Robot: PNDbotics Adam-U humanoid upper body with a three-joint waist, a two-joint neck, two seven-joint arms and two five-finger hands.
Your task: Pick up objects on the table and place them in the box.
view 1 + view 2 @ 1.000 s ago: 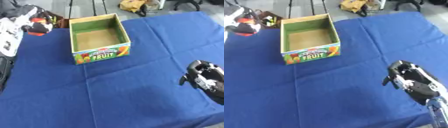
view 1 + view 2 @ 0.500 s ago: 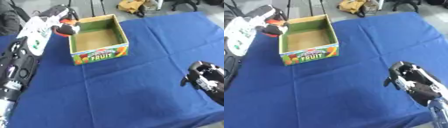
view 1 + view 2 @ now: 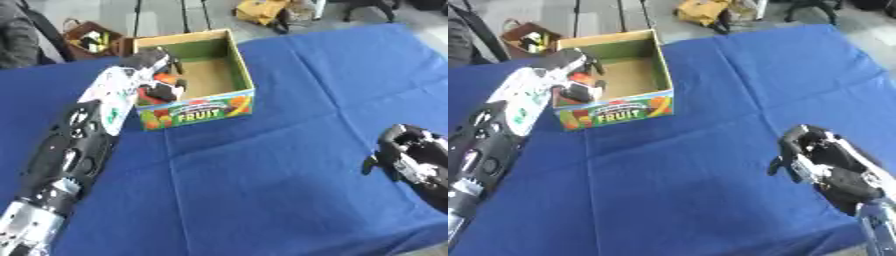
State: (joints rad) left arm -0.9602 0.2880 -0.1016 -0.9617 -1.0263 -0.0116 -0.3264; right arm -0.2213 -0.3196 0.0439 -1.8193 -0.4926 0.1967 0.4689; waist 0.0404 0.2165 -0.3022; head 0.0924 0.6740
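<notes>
A cardboard box printed FRUIT, green inside, stands on the blue tablecloth at the upper left. My left arm reaches in from the lower left, and my left hand hangs over the box's left side, fingers curled round a red and orange object. My right hand hovers over the lower right of the cloth, fingers curled, holding nothing that I can see.
Beyond the table's far edge lie a brown basket with small items and a yellow bag on the floor. A dark sleeve shows at the upper left corner.
My left hand has carried the red and orange object rightward from beside the box's left wall to over its inside. The right hand has stayed in place.
</notes>
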